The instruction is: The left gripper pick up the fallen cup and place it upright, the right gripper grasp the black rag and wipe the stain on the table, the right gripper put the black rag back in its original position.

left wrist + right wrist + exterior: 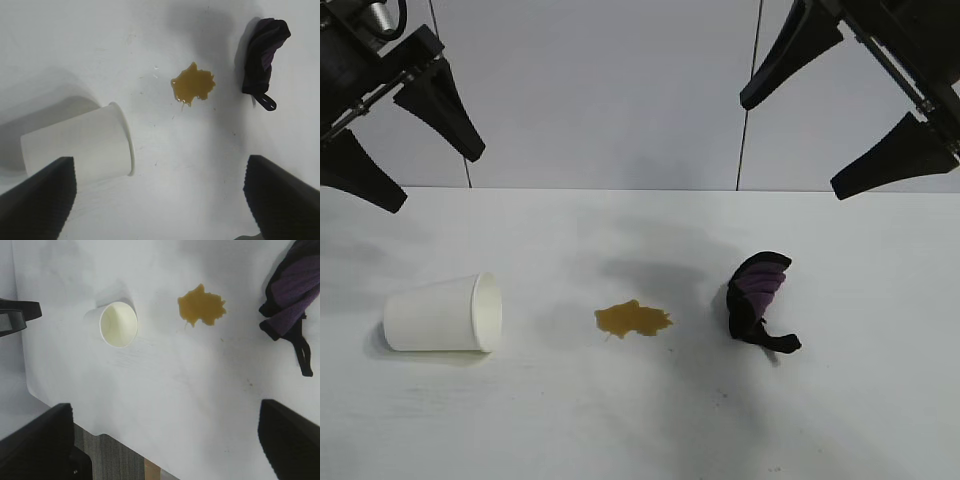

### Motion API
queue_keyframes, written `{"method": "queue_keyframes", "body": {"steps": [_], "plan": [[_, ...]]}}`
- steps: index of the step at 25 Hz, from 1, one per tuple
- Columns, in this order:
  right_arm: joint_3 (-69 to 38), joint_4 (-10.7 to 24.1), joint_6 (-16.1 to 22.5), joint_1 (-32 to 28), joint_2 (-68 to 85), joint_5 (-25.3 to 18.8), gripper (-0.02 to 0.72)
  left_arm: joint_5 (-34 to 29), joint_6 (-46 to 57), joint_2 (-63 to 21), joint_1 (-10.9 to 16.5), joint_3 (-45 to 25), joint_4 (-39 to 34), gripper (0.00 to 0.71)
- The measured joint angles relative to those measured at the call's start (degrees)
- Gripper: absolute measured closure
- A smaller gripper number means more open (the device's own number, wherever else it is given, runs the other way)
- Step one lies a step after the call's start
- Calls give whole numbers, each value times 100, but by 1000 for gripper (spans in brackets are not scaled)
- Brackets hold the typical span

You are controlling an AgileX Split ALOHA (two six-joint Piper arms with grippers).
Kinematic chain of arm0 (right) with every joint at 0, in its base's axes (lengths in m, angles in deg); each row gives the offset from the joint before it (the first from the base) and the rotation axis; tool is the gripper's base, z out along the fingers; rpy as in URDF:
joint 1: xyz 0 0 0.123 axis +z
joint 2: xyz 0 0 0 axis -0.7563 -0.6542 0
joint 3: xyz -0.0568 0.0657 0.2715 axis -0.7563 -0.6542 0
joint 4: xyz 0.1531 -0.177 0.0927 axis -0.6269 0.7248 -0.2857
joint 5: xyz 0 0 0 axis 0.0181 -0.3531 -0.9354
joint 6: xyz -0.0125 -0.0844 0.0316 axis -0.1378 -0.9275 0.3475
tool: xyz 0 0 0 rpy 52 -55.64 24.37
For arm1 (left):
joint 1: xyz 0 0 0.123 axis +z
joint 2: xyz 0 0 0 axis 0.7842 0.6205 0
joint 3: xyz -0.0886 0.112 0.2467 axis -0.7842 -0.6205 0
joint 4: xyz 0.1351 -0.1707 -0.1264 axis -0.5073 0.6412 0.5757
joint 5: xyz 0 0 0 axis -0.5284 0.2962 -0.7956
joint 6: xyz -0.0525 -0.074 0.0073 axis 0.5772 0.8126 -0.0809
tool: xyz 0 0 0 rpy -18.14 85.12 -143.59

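Note:
The white paper cup (442,313) lies on its side at the table's left, mouth toward the middle; it also shows in the left wrist view (77,145) and the right wrist view (118,324). The amber stain (633,319) is at the centre (193,84) (202,305). The black rag (758,298) with purple folds lies to its right (262,52) (290,292). My left gripper (430,180) hangs open and empty high above the cup. My right gripper (790,145) hangs open and empty high above the rag.
The white table (640,420) meets a pale wall at the back. In the right wrist view the table's edge (115,432) shows, with floor beyond it.

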Motion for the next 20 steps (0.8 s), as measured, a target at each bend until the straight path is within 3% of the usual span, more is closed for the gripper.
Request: {"method": "queue_keyframes", "body": {"steps": [11,16,20], "plan": [[9,-7,0,0,0,0,9,-174,-183,0,0,100,-5,53],[9,-7,0,0,0,0,9,-851,-1845,-11,-65,740,-5,53],[9,-7,0,0,0,0,9,-935,-3600,-147,-388,1207,-188,53]]}}
